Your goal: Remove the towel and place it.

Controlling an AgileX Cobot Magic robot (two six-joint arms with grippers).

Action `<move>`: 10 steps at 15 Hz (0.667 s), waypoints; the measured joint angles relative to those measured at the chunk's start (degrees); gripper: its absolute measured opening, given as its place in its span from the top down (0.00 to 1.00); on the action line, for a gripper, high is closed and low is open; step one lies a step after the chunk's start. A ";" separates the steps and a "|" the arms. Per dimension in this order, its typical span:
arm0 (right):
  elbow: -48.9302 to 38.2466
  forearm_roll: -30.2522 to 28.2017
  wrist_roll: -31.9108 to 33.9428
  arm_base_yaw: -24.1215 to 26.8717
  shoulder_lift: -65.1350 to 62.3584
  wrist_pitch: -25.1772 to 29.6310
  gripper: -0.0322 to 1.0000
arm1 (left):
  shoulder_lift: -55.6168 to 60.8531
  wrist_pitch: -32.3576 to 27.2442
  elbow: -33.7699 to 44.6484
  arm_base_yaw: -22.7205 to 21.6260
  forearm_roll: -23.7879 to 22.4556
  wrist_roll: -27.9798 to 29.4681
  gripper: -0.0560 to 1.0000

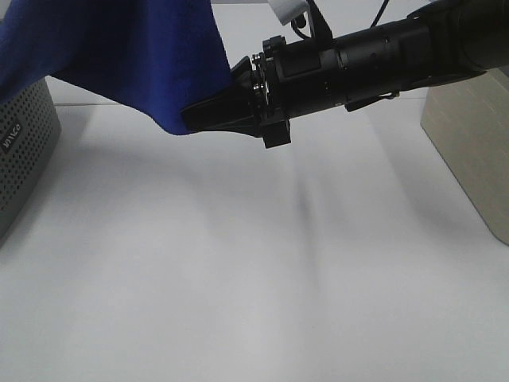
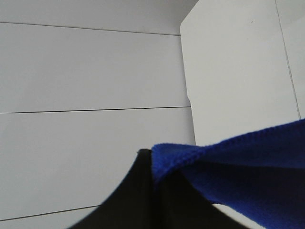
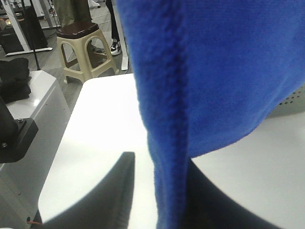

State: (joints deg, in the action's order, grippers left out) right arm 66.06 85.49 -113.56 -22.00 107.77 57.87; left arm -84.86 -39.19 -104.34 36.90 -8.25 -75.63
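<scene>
The royal-blue towel (image 1: pixel 119 56) hangs in the air at the upper left of the exterior high view, its lowest corner well above the white table (image 1: pixel 254 278). My right gripper (image 1: pixel 208 114) reaches across from the right to that corner. In the right wrist view the towel's (image 3: pixel 214 71) stitched hem runs down between the right gripper's (image 3: pixel 159 191) two fingers, which stand narrowed with a thin gap on one side. In the left wrist view my left gripper (image 2: pixel 152 160) is shut on a folded edge of the towel (image 2: pixel 248 167). The left arm is out of the exterior view.
A grey perforated box (image 1: pixel 24 151) stands at the table's left edge and a beige box (image 1: pixel 469 151) at its right. Past the table's far edge, the right wrist view shows a tan plastic stool (image 3: pixel 81 47) on the floor and a white cabinet (image 3: pixel 28 109).
</scene>
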 joint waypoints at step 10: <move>0.00 -2.29 9.22 0.00 -0.92 -0.69 0.95 | 0.00 -0.80 0.00 0.00 0.00 0.00 0.95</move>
State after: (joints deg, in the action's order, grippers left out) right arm 66.06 83.19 -104.34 -22.00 106.86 57.18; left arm -84.86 -39.99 -104.34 36.90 -8.25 -75.63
